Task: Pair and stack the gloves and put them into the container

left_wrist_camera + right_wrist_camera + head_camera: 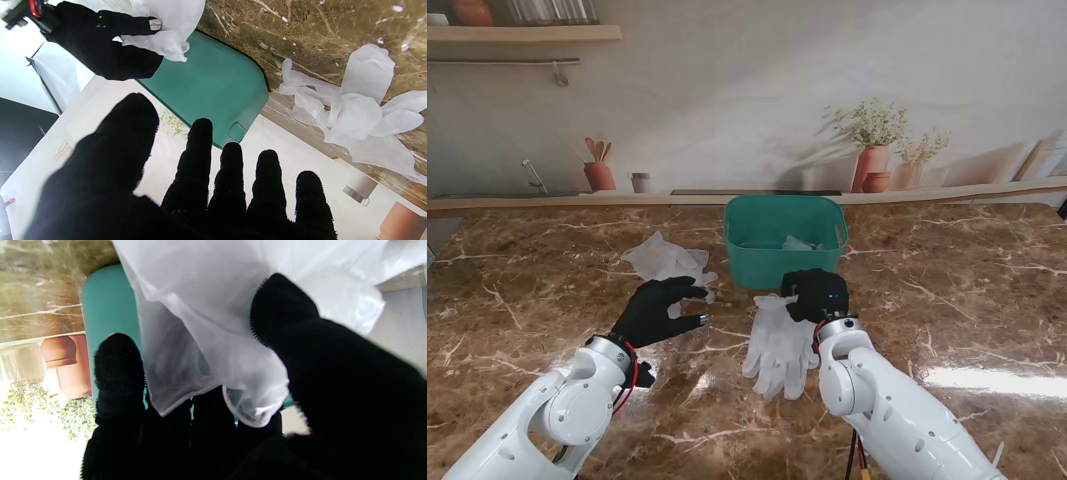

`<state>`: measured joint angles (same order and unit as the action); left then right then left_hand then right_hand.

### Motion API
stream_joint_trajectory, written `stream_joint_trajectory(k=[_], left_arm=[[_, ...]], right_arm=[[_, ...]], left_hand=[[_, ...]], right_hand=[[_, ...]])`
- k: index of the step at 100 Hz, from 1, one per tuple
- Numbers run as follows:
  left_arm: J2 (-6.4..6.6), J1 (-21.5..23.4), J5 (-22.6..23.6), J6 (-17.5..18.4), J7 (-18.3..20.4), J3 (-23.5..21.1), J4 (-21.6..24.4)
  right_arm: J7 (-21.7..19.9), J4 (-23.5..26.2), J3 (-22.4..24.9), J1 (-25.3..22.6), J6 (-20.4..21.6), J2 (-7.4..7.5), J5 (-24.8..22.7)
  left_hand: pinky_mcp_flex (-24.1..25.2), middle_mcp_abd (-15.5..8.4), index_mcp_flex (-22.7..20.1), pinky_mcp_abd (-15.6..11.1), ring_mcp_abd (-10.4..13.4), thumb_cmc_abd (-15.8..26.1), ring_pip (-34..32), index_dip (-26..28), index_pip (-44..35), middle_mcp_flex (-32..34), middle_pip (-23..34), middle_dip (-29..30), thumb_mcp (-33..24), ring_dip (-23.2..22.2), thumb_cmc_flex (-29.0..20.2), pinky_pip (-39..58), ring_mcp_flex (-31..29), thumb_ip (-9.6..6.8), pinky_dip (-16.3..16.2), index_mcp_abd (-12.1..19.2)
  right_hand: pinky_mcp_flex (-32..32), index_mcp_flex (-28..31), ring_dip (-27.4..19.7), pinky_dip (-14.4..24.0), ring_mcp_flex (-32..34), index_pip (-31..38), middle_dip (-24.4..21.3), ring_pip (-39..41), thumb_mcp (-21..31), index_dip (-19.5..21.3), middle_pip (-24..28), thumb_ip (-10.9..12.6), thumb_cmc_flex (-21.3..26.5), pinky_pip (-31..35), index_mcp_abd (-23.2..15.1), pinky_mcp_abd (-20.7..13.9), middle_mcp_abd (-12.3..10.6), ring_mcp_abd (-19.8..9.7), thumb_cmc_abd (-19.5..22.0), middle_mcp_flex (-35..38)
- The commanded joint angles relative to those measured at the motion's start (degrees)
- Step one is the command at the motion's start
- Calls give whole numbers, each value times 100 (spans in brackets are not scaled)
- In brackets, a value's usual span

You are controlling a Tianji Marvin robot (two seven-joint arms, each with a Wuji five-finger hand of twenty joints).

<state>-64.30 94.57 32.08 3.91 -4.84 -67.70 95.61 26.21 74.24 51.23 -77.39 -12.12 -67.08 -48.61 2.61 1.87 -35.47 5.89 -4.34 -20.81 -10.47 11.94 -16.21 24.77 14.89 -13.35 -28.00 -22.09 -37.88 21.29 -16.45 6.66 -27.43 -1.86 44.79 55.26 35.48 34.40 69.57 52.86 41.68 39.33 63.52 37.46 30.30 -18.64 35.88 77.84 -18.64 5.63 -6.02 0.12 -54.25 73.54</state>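
Right hand (817,296) grips the cuff end of a stacked pair of white gloves (779,345), just in front of the green bin (785,240); the glove fingers trail toward the near edge. Left hand (659,311) hovers empty, fingers spread. Another crumpled glove (665,261) lies left of the bin on the marble table (967,300).

The container (786,241) stands on the bench (967,300), far from the robot, with a glove inside (798,243). A stacked glove pair (779,345) lies just nearer, its cuff under the right robot hand (818,294). Crumpled gloves (665,260) lie left of the container, the left robot hand (660,311) just nearer.
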Motion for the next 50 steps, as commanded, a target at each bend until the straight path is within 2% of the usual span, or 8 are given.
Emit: stream_joint_trajectory(k=[1,14,33,50], left_arm=[[2,10,28,10,-2,3,6],[7,-6,52,58,0,4,-20],[7,-6,36,64,12,27,-23],[8,-3,48,65,7,38,-19]], right_arm=[[-35,161,111,-227,159,55,-40],[-131,492,382,-636,583,179,-260],[-244,1002,651,-1254,791,284,-530],[-211,1225,739,-1583,938,339,-726]], left_hand=[[89,-156,-92,1,208,203,168,57,-68,147,-100,50,205,68,30,-93,-59,-141,-95,154],[89,-154,-90,4,203,223,172,55,-63,153,-107,54,220,69,30,-101,-61,-142,-100,155],[79,-141,-68,-2,200,238,183,48,-46,136,-118,60,249,72,21,-69,-48,-147,-139,148],[97,-146,-64,-4,206,243,187,46,-41,132,-124,63,275,74,14,-83,-49,-150,-153,148]], right_hand=[[-176,-210,161,-3,-171,95,155,35,-37,88,73,69,50,70,-61,-88,-144,-178,75,-86],[-484,-220,209,71,-483,13,154,55,-41,10,18,70,-72,-16,-65,-66,-201,-226,138,-196],[-658,-184,199,130,-706,17,86,-5,-4,-17,-67,59,-107,-130,-69,-31,-202,-241,76,-231],[-680,-175,241,239,-710,10,126,67,40,-27,-41,50,-154,-107,-76,-31,-209,-246,55,-204]])
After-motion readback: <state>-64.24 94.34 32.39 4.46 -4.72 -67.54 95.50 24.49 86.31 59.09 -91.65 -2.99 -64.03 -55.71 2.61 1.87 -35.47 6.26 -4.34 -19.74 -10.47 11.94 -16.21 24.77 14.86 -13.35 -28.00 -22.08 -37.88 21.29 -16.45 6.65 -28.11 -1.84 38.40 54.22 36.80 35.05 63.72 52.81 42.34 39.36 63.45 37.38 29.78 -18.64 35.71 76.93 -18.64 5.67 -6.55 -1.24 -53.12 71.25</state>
